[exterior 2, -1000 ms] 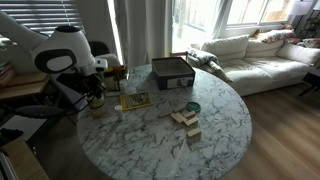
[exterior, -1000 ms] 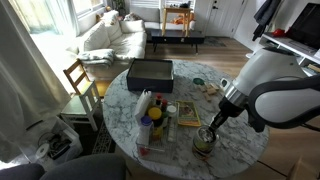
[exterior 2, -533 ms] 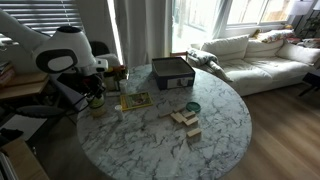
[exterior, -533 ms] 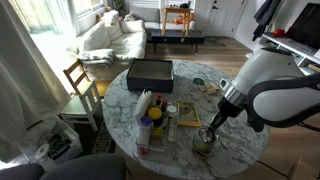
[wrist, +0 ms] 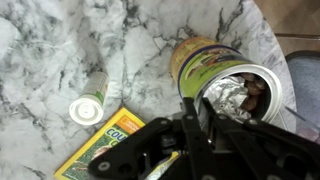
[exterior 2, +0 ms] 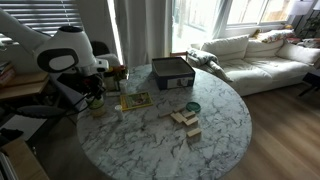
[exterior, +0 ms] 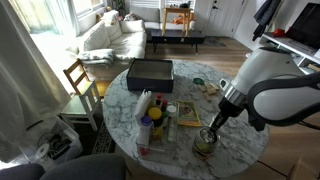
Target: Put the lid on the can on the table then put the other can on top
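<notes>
Pincer (wrist: 197, 115) squeezed almost closed, looks like it's pinching the near rim of the olive-sided can (wrist: 200, 55), which stands upright near the marble table (wrist: 50, 40) edge.

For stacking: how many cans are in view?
1: the olive-sided can at the pincer, by the table edge. Others may hide behind clutter.

Premises: a home living room. A pale sofa (exterior: 110, 38) with cushions stands under bright windows (exterior 2: 240, 12), some covered by slatted blinds (exterior 2: 40, 15). A wooden chair (exterior: 78, 80) sits beside the round marbled desk (exterior 2: 150, 140), and the floor (exterior 2: 285, 125) is wood plank.
</notes>
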